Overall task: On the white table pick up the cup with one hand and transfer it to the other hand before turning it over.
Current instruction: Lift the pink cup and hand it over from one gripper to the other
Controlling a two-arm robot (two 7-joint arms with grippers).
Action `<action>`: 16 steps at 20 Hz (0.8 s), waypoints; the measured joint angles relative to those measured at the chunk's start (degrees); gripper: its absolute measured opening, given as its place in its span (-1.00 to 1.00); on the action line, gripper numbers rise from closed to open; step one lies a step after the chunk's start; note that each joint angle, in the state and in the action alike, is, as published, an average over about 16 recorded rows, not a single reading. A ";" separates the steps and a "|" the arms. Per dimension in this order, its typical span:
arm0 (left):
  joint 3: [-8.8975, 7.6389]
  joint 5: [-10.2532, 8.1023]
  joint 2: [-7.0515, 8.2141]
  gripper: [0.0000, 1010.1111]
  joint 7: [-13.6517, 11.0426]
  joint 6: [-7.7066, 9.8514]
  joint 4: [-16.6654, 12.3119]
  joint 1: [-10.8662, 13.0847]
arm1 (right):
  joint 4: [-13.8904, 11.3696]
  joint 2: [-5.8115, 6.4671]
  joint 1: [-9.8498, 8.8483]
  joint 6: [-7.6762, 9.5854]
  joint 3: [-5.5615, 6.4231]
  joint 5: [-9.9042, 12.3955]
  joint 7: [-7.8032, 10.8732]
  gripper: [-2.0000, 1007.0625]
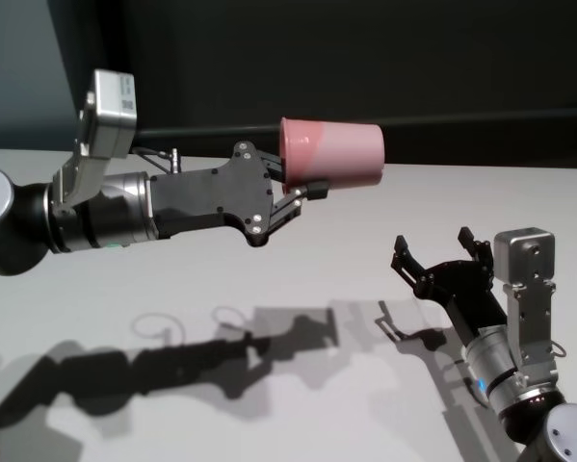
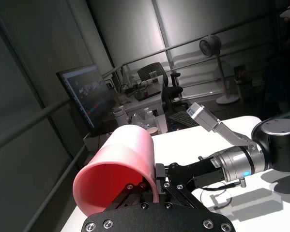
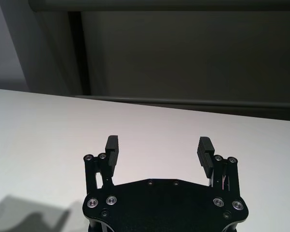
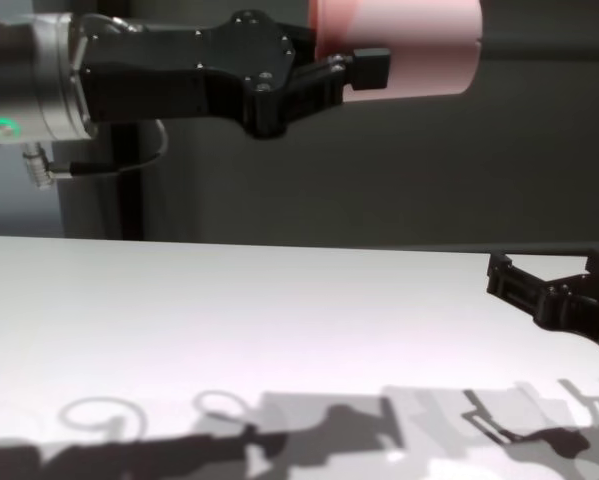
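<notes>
Down low on the near right, the right gripper (image 1: 440, 252) hung a hand's width above the white table (image 1: 298, 289), fingers spread wide, holding nothing. Higher and farther back, the left gripper (image 1: 298, 188) was clamped on the cup (image 1: 331, 152) by its rim, lying sideways, base pointing right.

A dark wall (image 1: 365, 58) rises behind the scene. In the left wrist view, a monitor (image 2: 84, 96) glows beside a cluttered desk (image 2: 145, 99) with an office chair (image 2: 157, 77), and a standing fan (image 2: 215, 48) stands against pale panels.
</notes>
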 joint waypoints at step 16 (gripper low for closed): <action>0.06 0.00 0.00 -0.93 -0.08 0.05 -0.04 -0.07 | -0.68 -4.67 -1.04 -0.68 4.32 8.35 5.36 0.99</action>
